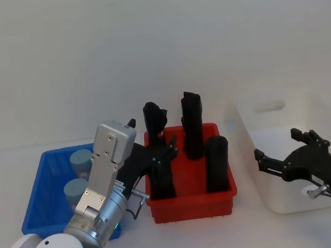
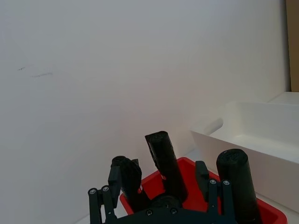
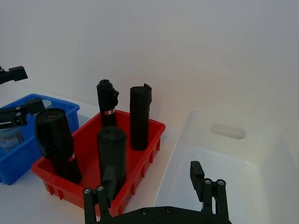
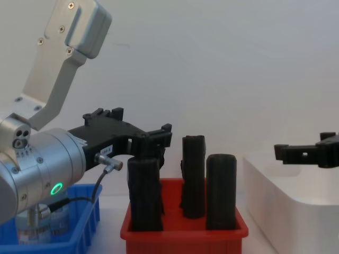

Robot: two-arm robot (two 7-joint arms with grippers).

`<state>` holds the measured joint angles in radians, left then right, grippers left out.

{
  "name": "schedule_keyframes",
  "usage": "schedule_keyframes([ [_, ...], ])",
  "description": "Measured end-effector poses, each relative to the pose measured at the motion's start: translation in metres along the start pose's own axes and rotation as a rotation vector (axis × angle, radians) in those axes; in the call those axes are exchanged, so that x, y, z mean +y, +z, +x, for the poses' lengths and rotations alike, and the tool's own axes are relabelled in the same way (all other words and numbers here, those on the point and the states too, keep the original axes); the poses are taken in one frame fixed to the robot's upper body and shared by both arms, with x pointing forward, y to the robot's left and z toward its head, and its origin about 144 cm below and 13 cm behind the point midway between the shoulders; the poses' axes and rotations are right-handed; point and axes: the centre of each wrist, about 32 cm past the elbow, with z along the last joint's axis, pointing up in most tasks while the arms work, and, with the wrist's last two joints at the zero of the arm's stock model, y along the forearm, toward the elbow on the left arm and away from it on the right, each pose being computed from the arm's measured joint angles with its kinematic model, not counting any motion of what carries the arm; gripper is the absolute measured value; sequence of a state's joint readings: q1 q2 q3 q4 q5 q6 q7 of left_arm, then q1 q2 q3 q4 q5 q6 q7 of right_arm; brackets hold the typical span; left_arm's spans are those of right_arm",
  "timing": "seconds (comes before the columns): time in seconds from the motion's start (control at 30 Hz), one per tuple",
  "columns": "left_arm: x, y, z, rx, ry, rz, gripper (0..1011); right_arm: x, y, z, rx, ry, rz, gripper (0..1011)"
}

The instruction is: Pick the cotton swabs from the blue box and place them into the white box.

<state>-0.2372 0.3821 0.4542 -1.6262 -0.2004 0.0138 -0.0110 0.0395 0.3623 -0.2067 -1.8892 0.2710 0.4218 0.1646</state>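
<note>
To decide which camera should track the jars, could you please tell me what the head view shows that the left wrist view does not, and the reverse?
Head view, not left wrist view: the blue box holding two jars of cotton swabs, and the open right hand above the white box.
Left wrist view, not head view: a brown strip at the wall's edge.
Both: the open left hand above the red bin, the black rolls standing in it, and the white box.
</note>
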Motion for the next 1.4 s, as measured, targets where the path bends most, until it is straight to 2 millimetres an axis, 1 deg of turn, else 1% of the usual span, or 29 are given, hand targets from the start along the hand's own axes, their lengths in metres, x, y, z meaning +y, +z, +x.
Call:
schedule_keyframes([
  [0.6,0.000,0.000,0.000,0.000,0.000,0.000,1003,0.014,-0.004,-0.021,0.014,0.006,-0.054,1002],
  [0.93,0.000,0.000,0.000,0.000,0.000,0.000,1003,0.029,-0.002,-0.033,0.016,0.022,-0.063,1001],
  [1.4,0.000,0.000,0.000,0.000,0.000,0.000,1003,0.051,0.003,-0.037,0.017,0.032,-0.078,1002],
])
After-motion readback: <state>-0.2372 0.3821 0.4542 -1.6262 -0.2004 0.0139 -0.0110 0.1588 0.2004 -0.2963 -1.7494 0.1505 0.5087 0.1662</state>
